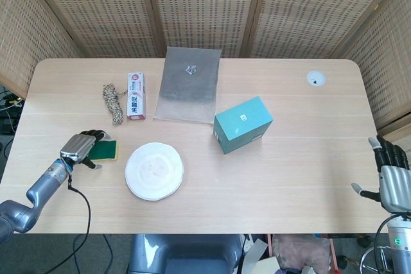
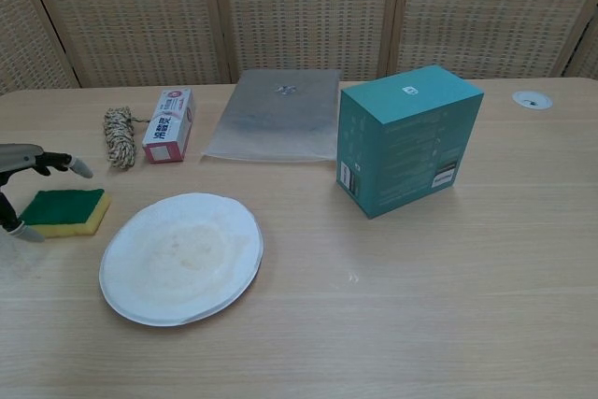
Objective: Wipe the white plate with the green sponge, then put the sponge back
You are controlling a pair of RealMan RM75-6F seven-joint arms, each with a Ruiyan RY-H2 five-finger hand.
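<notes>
The white plate point(image 1: 154, 171) point(image 2: 182, 257) lies bare on the table left of centre. Left of it the green sponge point(image 1: 106, 150) point(image 2: 65, 210), green on top with a yellow underside, lies flat on the wood. My left hand point(image 1: 79, 146) point(image 2: 26, 163) is down at the sponge's left end with its fingers point(image 2: 78, 169) spread around it, and nothing is gripped. At the table's right front corner my right hand point(image 1: 392, 175) holds nothing, fingers apart; the chest view does not show it.
A teal box point(image 1: 243, 124) point(image 2: 408, 138) stands right of the plate. Behind the plate lie a grey sheet point(image 1: 188, 84) point(image 2: 277, 113), a small toothpaste carton point(image 1: 135, 95) point(image 2: 168, 124) and a coil of twine point(image 1: 113, 102) point(image 2: 118, 135). A white disc point(image 1: 314, 79) sits far right.
</notes>
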